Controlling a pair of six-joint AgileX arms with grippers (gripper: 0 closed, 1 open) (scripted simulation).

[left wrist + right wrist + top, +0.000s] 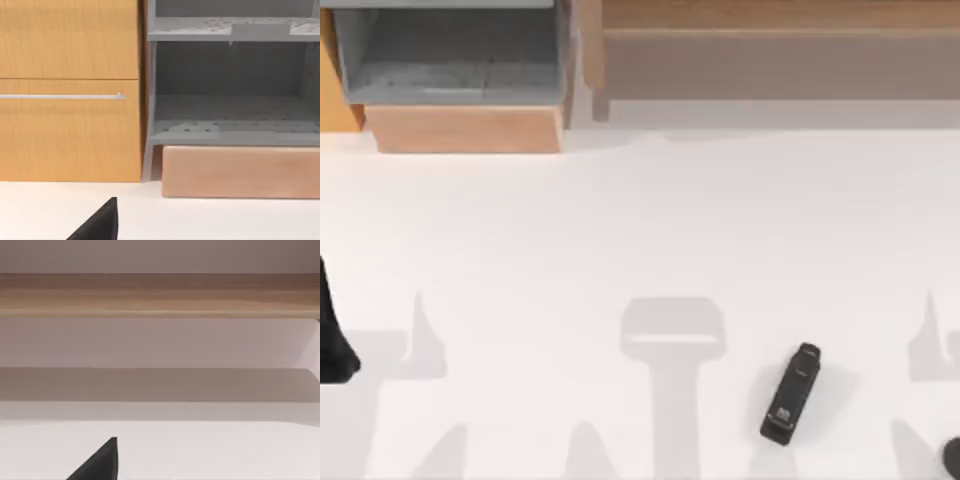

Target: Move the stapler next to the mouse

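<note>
1. One stapler (pixel 791 394) lies flat on the white table (pixel 620 220), at about five o'clock from the table's middle in the top view, close to the near edge. It is a small black bar, rounded end pointing to roughly one o'clock, white markings near the end at seven o'clock. Nothing touches it.
2. The mouse shows as a dark bit at the near right corner, at about four o'clock from the stapler and apart from it. Whether the right arm's gripper is released or clenched I cannot tell.
3. The left arm (pixel 332 330) sits at the left edge, at nine o'clock, well apart from the stapler. Its gripper's state I likewise cannot tell.
4. Farther back at eleven o'clock stands a grey open shelf unit (pixel 450 55) on a pale wooden base (pixel 465 128); the left wrist view shows a wooden cabinet front (pixel 70 90) beside it.
5. At one o'clock, along the far edge, runs a long wooden ledge (pixel 780 15).
</note>
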